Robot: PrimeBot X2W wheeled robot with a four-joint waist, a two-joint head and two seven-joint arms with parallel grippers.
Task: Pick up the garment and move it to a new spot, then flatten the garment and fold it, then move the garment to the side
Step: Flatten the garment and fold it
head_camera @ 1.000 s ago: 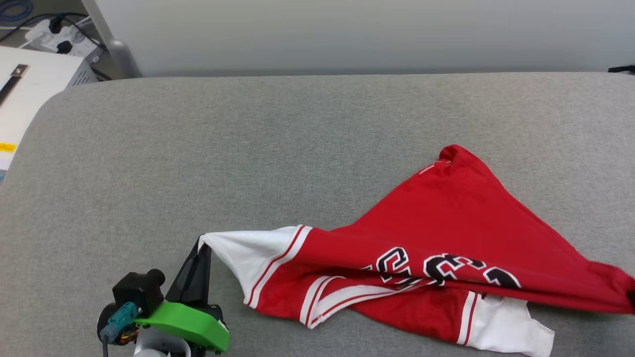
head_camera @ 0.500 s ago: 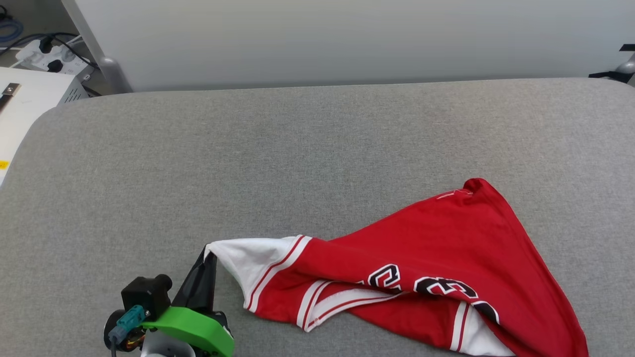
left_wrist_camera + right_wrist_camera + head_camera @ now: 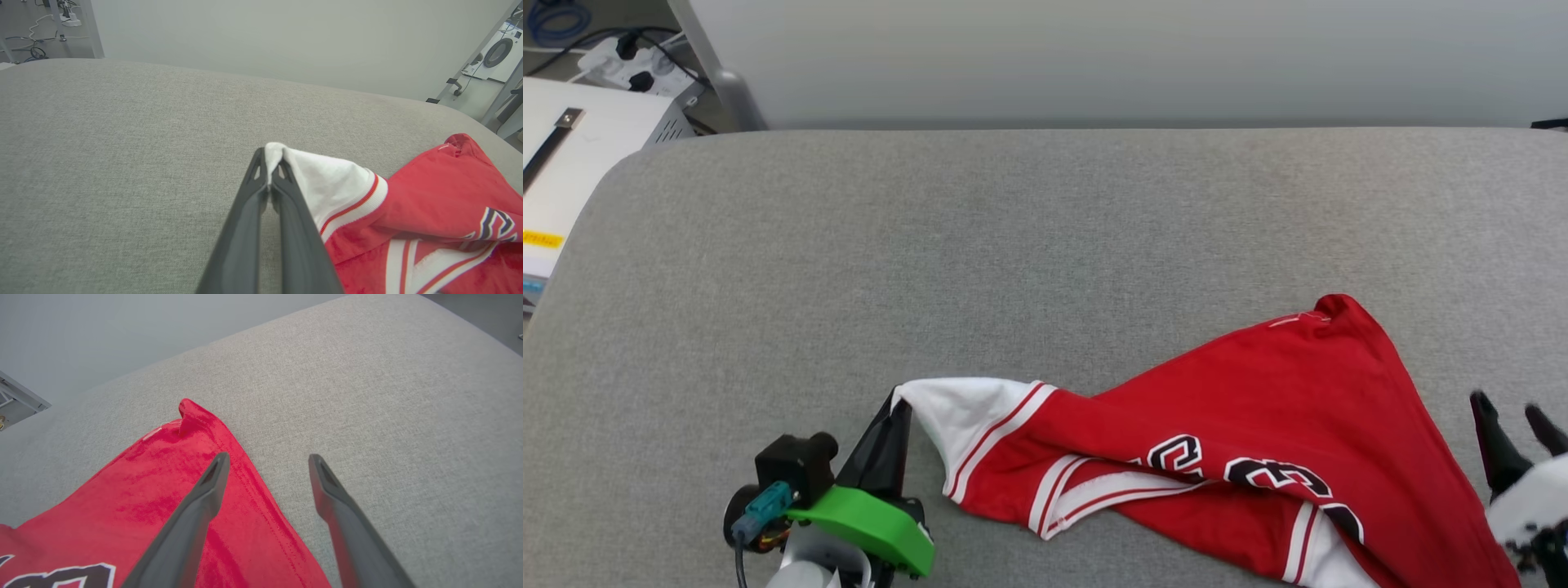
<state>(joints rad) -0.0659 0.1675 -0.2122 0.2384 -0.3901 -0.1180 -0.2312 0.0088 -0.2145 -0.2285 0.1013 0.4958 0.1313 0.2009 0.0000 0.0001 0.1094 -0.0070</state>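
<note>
Soft, light red basketball T-shirt (image 3: pixel 1258 408) lies rumpled on the grey surface (image 3: pixel 1013 245), lower right.
Left gripper (image 3: pixel 269 157) jaws clench its white sleeve (image 3: pixel 327 175) tip. Right gripper (image 3: pixel 267 461) jaws gape, released, over the red edge, probably the best hold.

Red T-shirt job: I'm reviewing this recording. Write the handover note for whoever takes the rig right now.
Left end effector: shut on the white sleeve tip of the red T-shirt.
Right end effector: open and empty, one finger over the shirt's red edge, the other over the grey padded surface. Contact is unclear.
Shirt: bunched and partly doubled over at the lower right of the head view, with the lettering half hidden.
Done: nothing visibly finished; the shirt is neither flat nor folded.
Left: spread it flat, fold it, move it aside.
</note>
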